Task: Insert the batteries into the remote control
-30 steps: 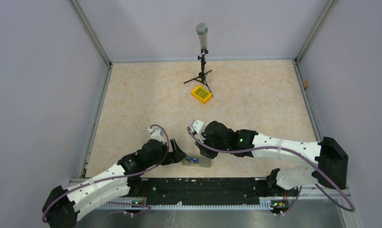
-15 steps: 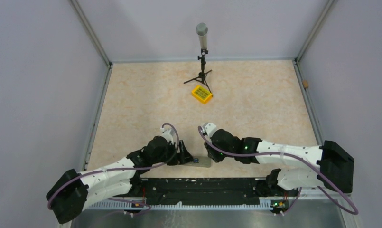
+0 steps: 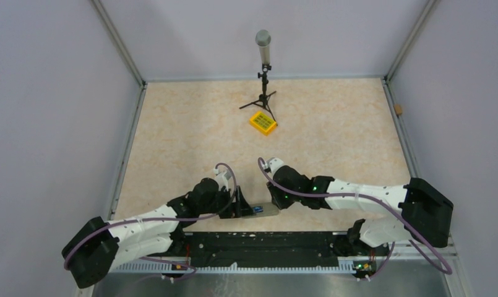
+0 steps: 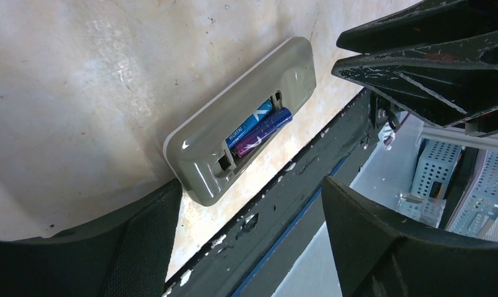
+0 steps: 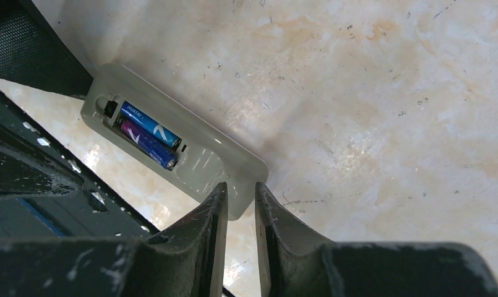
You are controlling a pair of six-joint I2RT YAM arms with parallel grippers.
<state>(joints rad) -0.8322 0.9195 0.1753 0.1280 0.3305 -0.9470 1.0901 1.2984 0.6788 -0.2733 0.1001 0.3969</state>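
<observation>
The remote control (image 3: 266, 211) lies back up near the table's front edge. Its battery bay is open. Two blue-and-dark batteries (image 4: 258, 129) lie side by side in the bay, also seen in the right wrist view (image 5: 148, 135). My left gripper (image 3: 241, 206) is open, and its jaws stand wide on either side of the remote's left end (image 4: 197, 179). My right gripper (image 5: 240, 185) is shut to a narrow slit with nothing between the fingers. It sits just over the remote's right end (image 5: 234, 176).
A black rail (image 3: 265, 241) runs along the front edge right beside the remote. A yellow square box with green keys (image 3: 263, 122) and a microphone on a tripod (image 3: 263, 68) stand at the back. A small brown object (image 3: 398, 109) lies at the right wall.
Both arms have closed in on the remote: the left gripper moved right to its left end, the right gripper moved right and down to its right end.
</observation>
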